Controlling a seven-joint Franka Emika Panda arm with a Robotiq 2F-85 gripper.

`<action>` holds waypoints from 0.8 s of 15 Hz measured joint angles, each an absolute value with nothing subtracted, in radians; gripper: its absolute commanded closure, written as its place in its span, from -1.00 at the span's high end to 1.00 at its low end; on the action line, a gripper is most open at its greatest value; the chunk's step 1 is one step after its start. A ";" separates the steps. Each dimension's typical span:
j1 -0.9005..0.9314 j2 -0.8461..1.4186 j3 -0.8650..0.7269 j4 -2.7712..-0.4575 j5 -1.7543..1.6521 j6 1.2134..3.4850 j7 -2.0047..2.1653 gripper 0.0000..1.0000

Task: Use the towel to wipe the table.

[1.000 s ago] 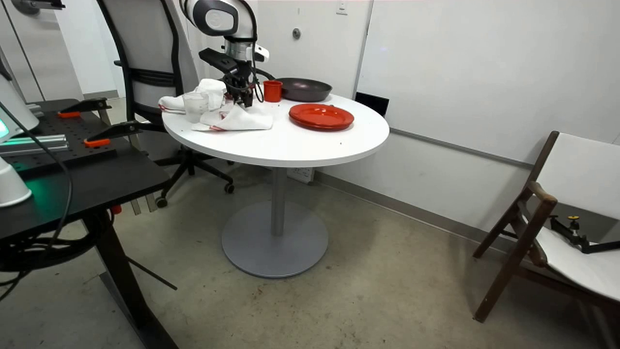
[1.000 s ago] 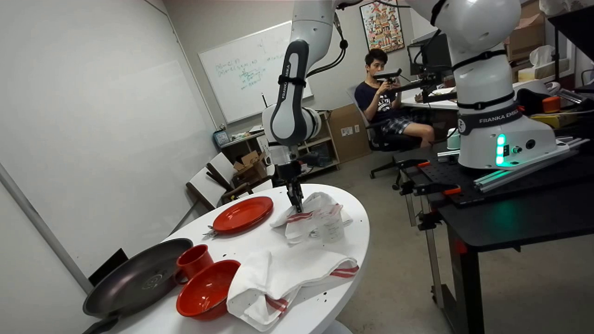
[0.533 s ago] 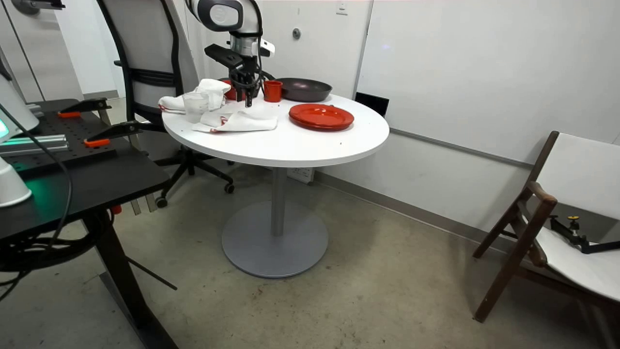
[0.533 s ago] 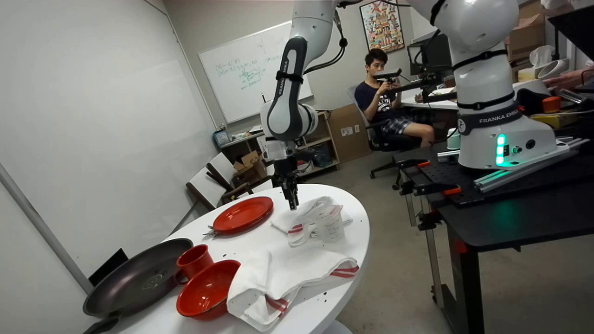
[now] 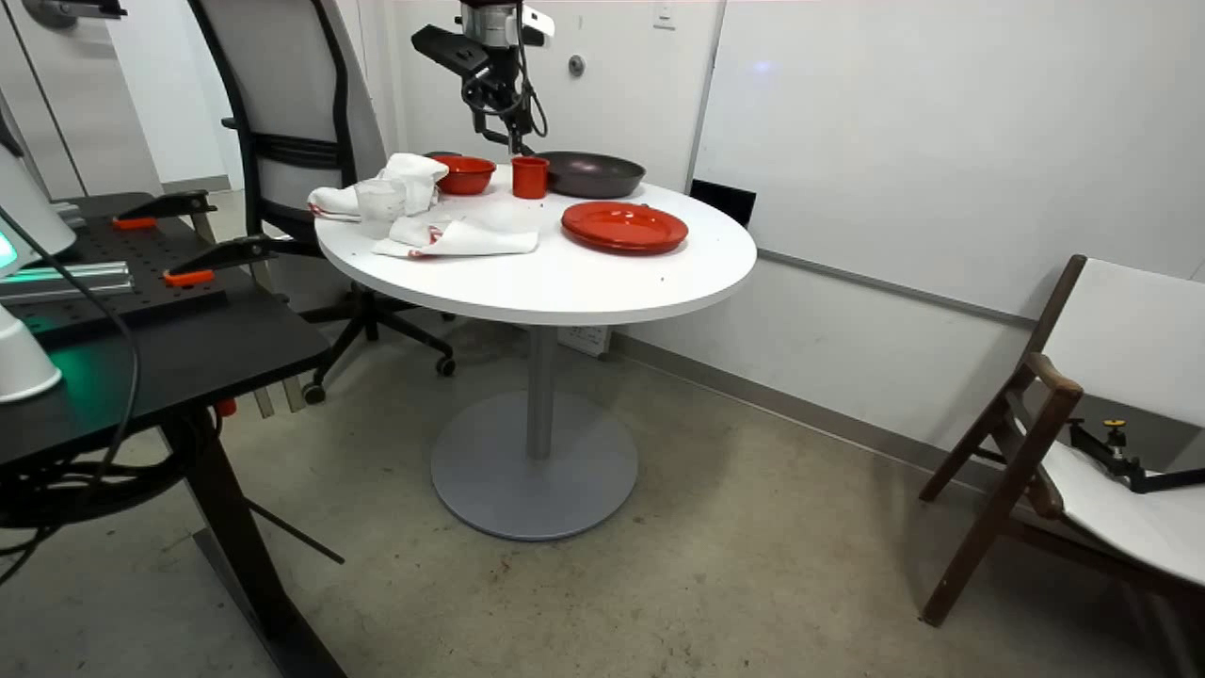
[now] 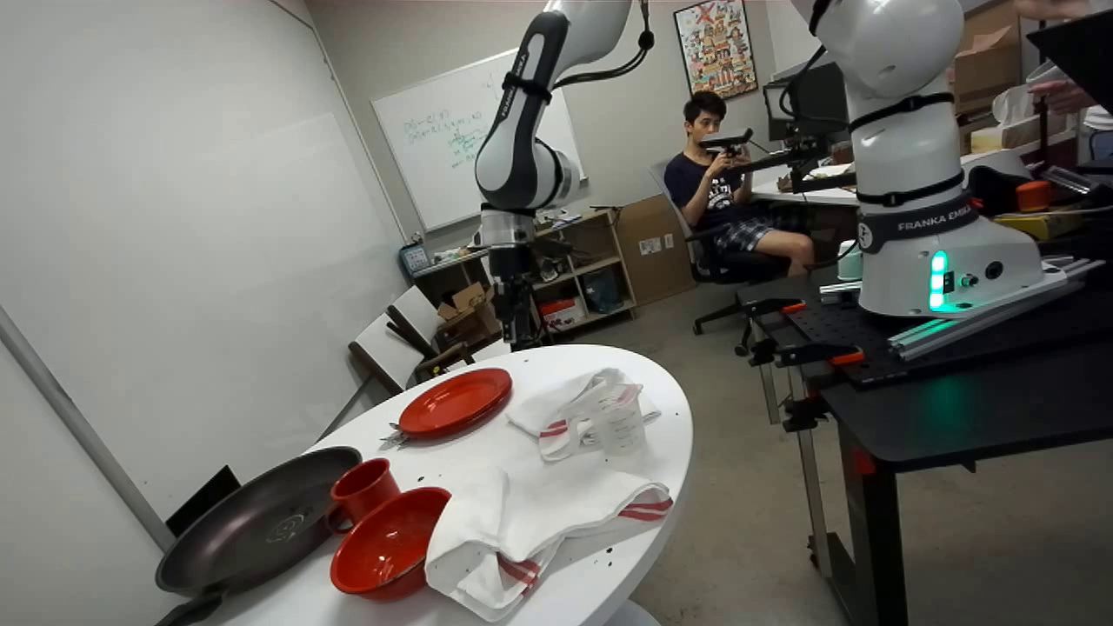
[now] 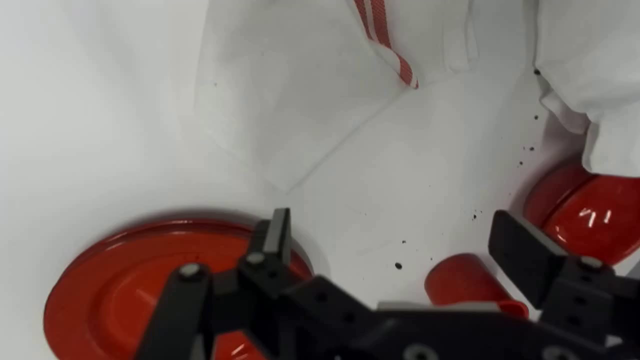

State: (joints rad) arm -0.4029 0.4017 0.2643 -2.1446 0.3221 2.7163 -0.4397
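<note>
The towel (image 7: 300, 90), a thin white cloth with a red-striped edge, lies loosely spread on the round white table (image 5: 602, 287). In both exterior views the towel (image 5: 475, 237) rests beside a clear measuring cup, which hides part of it. My gripper (image 7: 395, 242) is open, its fingers (image 7: 520, 255) wide apart and nothing between them. It hangs in the air above the tabletop; in the wrist view the towel lies beyond the fingertips, untouched. An exterior view shows the gripper (image 6: 519, 335) raised past the plates. Dark specks (image 7: 398, 266) dot the table surface.
Red plates (image 5: 625, 226), a red mug (image 5: 530, 177), a red bowl (image 6: 389, 543) and a dark pan (image 6: 261, 522) stand on the table. A bulkier white cloth (image 6: 539, 522) lies by the bowl. The clear measuring cup (image 6: 619, 423) stands against the towel.
The gripper has gone from shut on the towel to open and has risen well above the table. The towel's lifted part has dropped and lies flatter.
</note>
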 measured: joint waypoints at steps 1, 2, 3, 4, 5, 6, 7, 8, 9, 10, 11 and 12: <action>-0.409 0.372 0.267 -2.147 0.356 2.707 -0.463 1.00; -0.415 0.342 0.268 -2.148 0.393 2.697 -0.490 1.00; -0.419 0.312 0.267 -2.150 0.433 2.684 -0.521 1.00; -0.422 0.281 0.264 -2.153 0.471 2.674 -0.553 1.00; -0.423 0.248 0.259 -2.158 0.511 2.664 -0.588 1.00; -0.422 0.216 0.251 -2.163 0.552 2.656 -0.622 1.00; -0.418 0.183 0.239 -2.170 0.596 2.645 -0.657 1.00; -0.411 0.150 0.222 -2.178 0.641 2.636 -0.690 1.00; -0.400 0.115 0.199 -2.188 0.682 2.623 -0.721 1.00; -0.384 0.080 0.170 -2.202 0.715 2.608 -0.748 1.00; -0.364 0.046 0.138 -2.218 0.737 2.594 -0.767 1.00; -0.343 0.012 0.106 -2.238 0.748 2.578 -0.782 1.00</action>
